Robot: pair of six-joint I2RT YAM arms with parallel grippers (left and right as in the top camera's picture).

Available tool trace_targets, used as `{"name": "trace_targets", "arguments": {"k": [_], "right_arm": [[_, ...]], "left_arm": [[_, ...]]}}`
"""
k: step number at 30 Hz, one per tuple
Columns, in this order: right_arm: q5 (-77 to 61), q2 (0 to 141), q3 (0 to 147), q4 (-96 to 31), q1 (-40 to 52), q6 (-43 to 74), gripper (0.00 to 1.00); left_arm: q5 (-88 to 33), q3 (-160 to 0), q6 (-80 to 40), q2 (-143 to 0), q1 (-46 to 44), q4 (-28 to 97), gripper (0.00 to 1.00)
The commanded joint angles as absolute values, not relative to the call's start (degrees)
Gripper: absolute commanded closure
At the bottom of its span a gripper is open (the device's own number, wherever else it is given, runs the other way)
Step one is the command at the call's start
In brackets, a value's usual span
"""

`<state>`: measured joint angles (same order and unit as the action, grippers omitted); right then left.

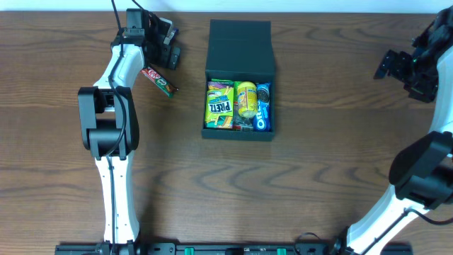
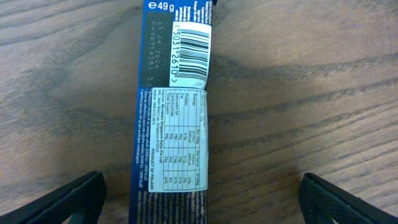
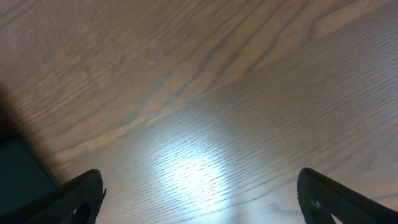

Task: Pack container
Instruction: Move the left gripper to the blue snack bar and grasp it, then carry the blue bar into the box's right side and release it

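My left claw (image 2: 202, 196) hangs wide open and empty over the snack bar (image 2: 174, 112) on the desk (image 2: 311, 93). I should drop square, pinch it mid-length, then carry it to the open container (image 1: 238, 136) at its 3 o'clock.

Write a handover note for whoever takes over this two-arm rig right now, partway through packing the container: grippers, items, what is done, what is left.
Left gripper: open, empty, next to the snack bar, which lies loose on the table left of the container.
Right gripper: open, empty, over bare table to the container's right.
Container: mid-table, lid flap folded back. Inside are a green-yellow packet, a yellow packet and a blue biscuit pack.
Done: at least three snacks packed.
Left: probably pick up the bar, place it inside, close the lid.
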<state>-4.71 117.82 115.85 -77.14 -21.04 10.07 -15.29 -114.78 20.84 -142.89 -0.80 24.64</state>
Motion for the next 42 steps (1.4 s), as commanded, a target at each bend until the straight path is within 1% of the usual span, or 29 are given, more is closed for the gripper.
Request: {"name": "trace_targets", "arguments": {"k": [1,2,3,4,5,6,9,12,13,14,16,21,23,27,28,30,33,35,37,39,42], "right_arm": [[-5.0,118.1,115.7,-77.2,-21.3,10.7,0.01],[-5.0,118.1,115.7,-77.2,-21.3,10.7,0.01],[-5.0,118.1,115.7,-77.2,-21.3,10.7,0.01],[-5.0,118.1,115.7,-77.2,-21.3,10.8,0.01],[-5.0,118.1,115.7,-77.2,-21.3,10.9,0.01],[-5.0,118.1,115.7,-77.2,-21.3,11.3,0.01],[-5.0,118.1,115.7,-77.1,-21.3,12.0,0.01],[-5.0,118.1,115.7,-77.2,-21.3,12.0,0.01],[-5.0,118.1,115.7,-77.2,-21.3,12.0,0.01],[-5.0,118.1,115.7,-77.2,-21.3,12.0,0.01],[-5.0,118.1,115.7,-77.2,-21.3,12.0,0.01],[-5.0,118.1,115.7,-77.2,-21.3,12.0,0.01],[-5.0,118.1,115.7,-77.2,-21.3,12.0,0.01],[-5.0,118.1,115.7,-77.2,-21.3,12.0,0.01],[-5.0,118.1,115.7,-77.1,-21.3,12.0,0.01],[-4.9,118.1,115.7,-77.1,-21.3,12.0,0.01],[-4.6,118.1,115.7,-77.1,-21.3,12.0,0.01],[-3.4,118.1,115.7,-77.2,-21.4,12.0,0.01],[-1.8,118.1,115.7,-77.2,-21.4,12.0,0.01],[-0.8,118.1,115.7,-77.0,-21.6,12.0,0.01],[-0.6,118.1,115.7,-76.6,-22.2,12.0,0.01]], "left_arm": [[-16.1,-114.5,19.4,-144.7,-0.6,25.4,0.0],[-16.1,-114.5,19.2,-144.7,-0.6,25.2,0.0],[-16.1,-114.5,19.2,-144.7,-0.6,25.0,0.11],[-16.1,-114.5,19.2,-144.6,-0.6,25.0,0.19],[-16.1,-114.5,19.1,-144.7,-0.6,25.0,0.23],[-16.1,-114.5,18.5,-144.6,-0.6,25.0,0.26],[-16.1,-114.5,15.6,-144.6,-0.6,24.8,0.27],[-16.1,-114.5,14.5,-144.6,-0.6,24.5,0.37],[-16.1,-114.5,14.5,-144.6,-0.6,24.3,0.41],[-16.1,-114.5,14.5,-144.6,-0.6,24.1,0.49],[-16.1,-114.5,14.5,-144.6,-0.6,23.7,0.57],[-16.1,-114.5,14.5,-144.6,-0.6,23.4,0.73],[-16.1,-114.6,14.5,-144.6,-0.6,23.3,0.73],[-16.2,-116.4,12.0,-144.4,-0.9,23.2,0.79],[-16.2,-117.7,10.4,-144.3,-1.0,23.2,0.8],[-16.2,-120.9,7.3,-143.8,-1.5,23.3,0.85],[-16.2,-126.2,2.2,-142.6,-2.3,24.1,0.87],[-16.2,-129.4,-1.7,-141.6,-3.2,26.1,0.94],[-16.2,-131.3,-5.7,-140.6,-4.2,28.6,0.95],[-16.4,-132.1,-12.4,-139.1,-5.5,31.7,0.94],[-21.0,-132.1,-21.8,-137.2,-7.4,37.4,0.94]]}}
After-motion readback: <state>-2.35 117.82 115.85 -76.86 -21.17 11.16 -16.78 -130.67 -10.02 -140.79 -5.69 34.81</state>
